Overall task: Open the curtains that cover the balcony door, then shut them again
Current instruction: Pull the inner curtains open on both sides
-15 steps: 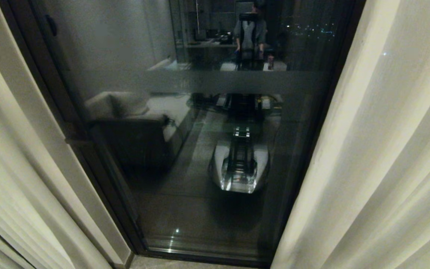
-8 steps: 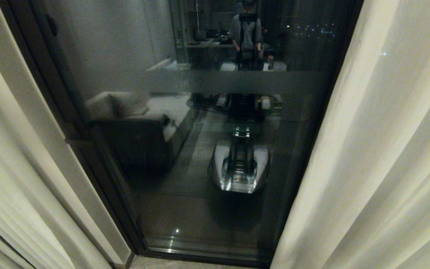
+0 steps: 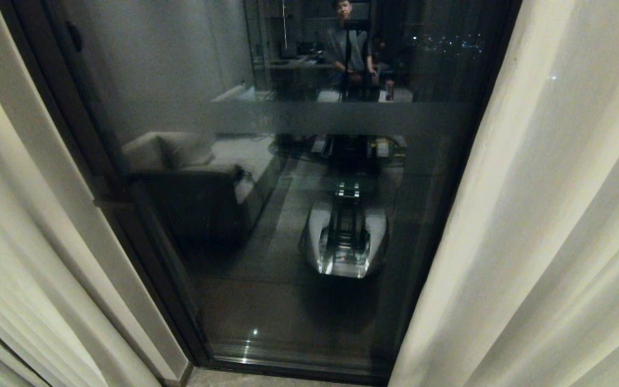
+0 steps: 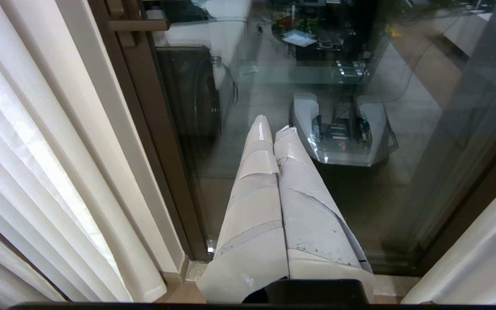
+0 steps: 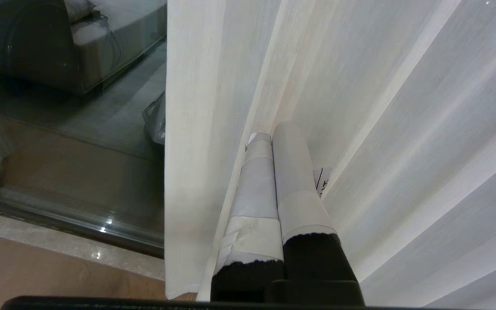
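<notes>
nearest the wrist cameras, the left hand has its taped fingers pressed together on nothing, pointing at the glass, and the right hand is likewise closed and empty, its tips close against a fold of the right panel beside a small tag whose print cannot be read. the curtains hang parted to both sides. between them the balcony door stands uncovered, a frosted band across it, reflecting the robot's base and a person.

Cream pleated curtains; dark brown-framed balcony door with frosted band.
</notes>
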Robot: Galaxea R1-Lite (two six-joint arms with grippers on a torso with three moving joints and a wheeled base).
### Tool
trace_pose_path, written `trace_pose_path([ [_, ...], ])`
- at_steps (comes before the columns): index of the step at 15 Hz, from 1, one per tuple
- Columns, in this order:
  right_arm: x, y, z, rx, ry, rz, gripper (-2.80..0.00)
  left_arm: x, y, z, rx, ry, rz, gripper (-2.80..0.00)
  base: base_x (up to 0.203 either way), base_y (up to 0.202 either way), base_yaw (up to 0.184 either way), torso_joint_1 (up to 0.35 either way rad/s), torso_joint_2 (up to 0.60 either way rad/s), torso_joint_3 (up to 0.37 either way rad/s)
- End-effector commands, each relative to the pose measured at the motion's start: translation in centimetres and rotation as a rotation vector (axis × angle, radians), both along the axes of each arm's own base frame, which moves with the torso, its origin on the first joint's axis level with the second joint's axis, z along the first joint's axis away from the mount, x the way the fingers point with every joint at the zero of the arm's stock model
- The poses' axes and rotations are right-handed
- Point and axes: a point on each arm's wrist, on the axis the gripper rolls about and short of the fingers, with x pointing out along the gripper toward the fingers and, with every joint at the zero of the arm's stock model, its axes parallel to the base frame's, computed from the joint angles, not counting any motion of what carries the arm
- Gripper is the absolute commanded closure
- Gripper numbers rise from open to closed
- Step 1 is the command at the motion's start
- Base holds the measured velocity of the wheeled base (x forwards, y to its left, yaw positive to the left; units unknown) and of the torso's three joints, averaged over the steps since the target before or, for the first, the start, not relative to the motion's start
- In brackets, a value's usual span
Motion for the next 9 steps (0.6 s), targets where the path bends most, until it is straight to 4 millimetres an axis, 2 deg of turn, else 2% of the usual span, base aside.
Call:
trace_pose_path([
  [1,0.0,0.0,0.0,-0.005,-0.001,0.001,0.00,0.0,0.0,0.0,0.000,-0.001,0.000,0.00,0.000,0.000,0.000,0.000,0.00,0.000],
  [6,0.0,0.0,0.2,0.056,-0.003,0.009,0.00,0.0,0.0,0.0,0.000,-0.001,0.000,0.00,0.000,0.000,0.000,0.000,0.00,0.000],
  [9,-0.5,0.1,1.8,0.064,-0.057,0.038,0.00,0.0,0.0,0.0,0.000,-0.001,0.000,0.00,0.000,0.000,0.000,0.000,0.00,0.000],
])
